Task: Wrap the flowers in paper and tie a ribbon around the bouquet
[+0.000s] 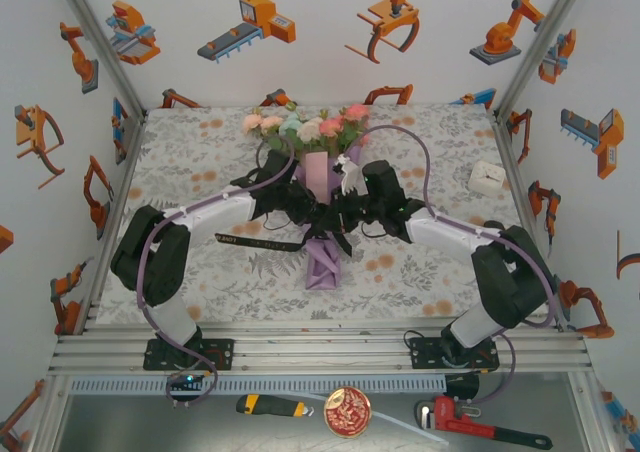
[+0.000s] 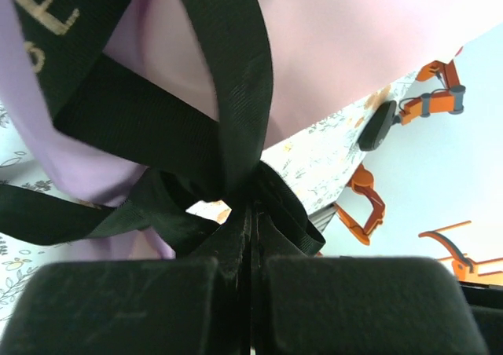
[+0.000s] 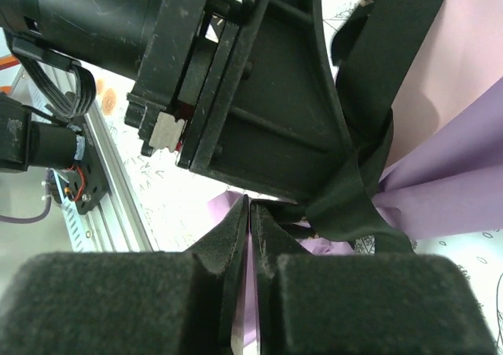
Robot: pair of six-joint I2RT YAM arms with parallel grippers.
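The bouquet lies in the middle of the table, with the flowers point(image 1: 305, 127) at its far end and the purple paper point(image 1: 325, 267) cone pointing toward me. Both grippers meet over its waist. My left gripper point(image 1: 305, 207) point(image 2: 251, 210) is shut on the black ribbon point(image 2: 236, 72), which loops and crosses just beyond its tips against the pink and purple paper point(image 2: 354, 49). My right gripper point(image 3: 250, 202) has its tips together, leaving only a thin slit. The ribbon point(image 3: 354, 182) runs beside its right finger around the paper point(image 3: 448, 182). I cannot tell whether it pinches the ribbon. A ribbon tail point(image 1: 262, 244) trails left.
The left arm's black gripper body point(image 3: 236, 96) hangs close in front of my right gripper. A small white box point(image 1: 490, 178) sits at the table's right edge. On the near shelf lie a utility knife point(image 1: 270, 405), a round tin point(image 1: 347, 412) and a red pipe wrench point(image 1: 480, 427).
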